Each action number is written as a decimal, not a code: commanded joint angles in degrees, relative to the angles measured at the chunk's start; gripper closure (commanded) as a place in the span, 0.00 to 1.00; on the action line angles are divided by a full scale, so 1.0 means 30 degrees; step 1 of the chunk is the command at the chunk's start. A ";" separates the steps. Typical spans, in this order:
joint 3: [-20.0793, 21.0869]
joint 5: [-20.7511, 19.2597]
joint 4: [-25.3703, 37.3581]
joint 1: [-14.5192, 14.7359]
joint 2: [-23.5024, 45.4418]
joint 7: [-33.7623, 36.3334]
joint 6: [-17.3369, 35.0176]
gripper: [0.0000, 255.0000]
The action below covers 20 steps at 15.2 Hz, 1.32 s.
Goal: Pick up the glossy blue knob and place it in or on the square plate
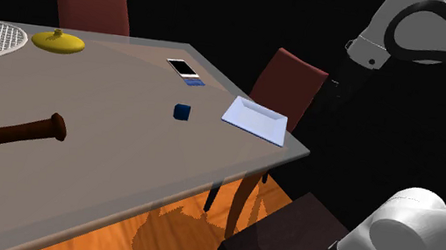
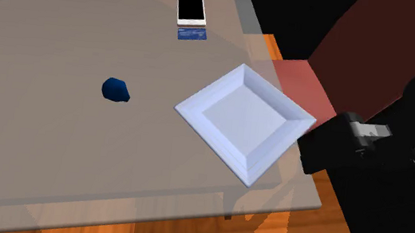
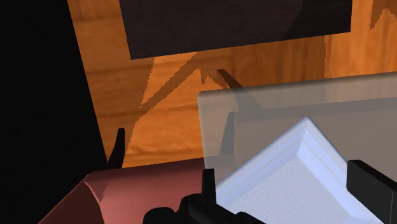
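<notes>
I judged the reach barely begun: the blue knob point(image 2: 116, 89) lay untouched on the surface point(image 1: 105, 131), near the square plate point(image 2: 219, 141) but apart. The pincer point(image 3: 283, 178) hung wide beyond the plate's corner; next it needed to cross over the knob and descend.

The knob point(image 1: 181, 112) sat on the table point(image 1: 103, 148), near the square plate point(image 1: 255, 119) at its corner; a phone point(image 1: 184, 68) lay behind.

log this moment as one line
gripper open, holding nothing | blue knob on table, apart from plate | square plate empty
</notes>
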 commanded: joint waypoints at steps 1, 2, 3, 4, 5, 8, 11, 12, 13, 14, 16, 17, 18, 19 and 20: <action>0.0000 0.0000 0.0000 0.0000 0.0000 0.0000 0.0000 0.00; 0.0388 0.0258 0.0111 0.0133 0.0418 0.0506 0.0225 0.00; 0.0772 0.0507 0.0249 0.0258 0.0860 0.1005 0.0450 0.00; 0.1150 0.0743 0.0412 0.0378 0.1324 0.1500 0.0674 0.00; 0.1519 0.0965 0.0602 0.0494 0.1809 0.1992 0.0897 0.00; 0.2601 0.1545 0.1327 0.0783 0.3381 0.3436 0.1540 0.00; 0.3621 0.1962 0.2281 0.1012 0.5105 0.4862 0.2124 0.00; 0.3947 0.2061 0.2649 0.1076 0.5710 0.5337 0.2301 0.00; 0.4269 0.2139 0.3042 0.1132 0.6327 0.5810 0.2467 0.00; 0.4583 0.2195 0.3459 0.1183 0.6958 0.6285 0.2621 0.00; 0.5191 0.2238 0.4368 0.1273 0.8256 0.7238 0.2892 0.00; 0.5486 0.2225 0.4859 0.1311 0.8923 0.7718 0.3007 0.00; 0.5776 0.2189 0.5374 0.1347 0.9602 0.8199 0.3106 0.00; 0.6049 0.2125 0.5915 0.1392 1.0294 0.8686 0.3190 0.00; 0.6314 0.2037 0.6481 0.1439 1.0997 0.9176 0.3257 0.00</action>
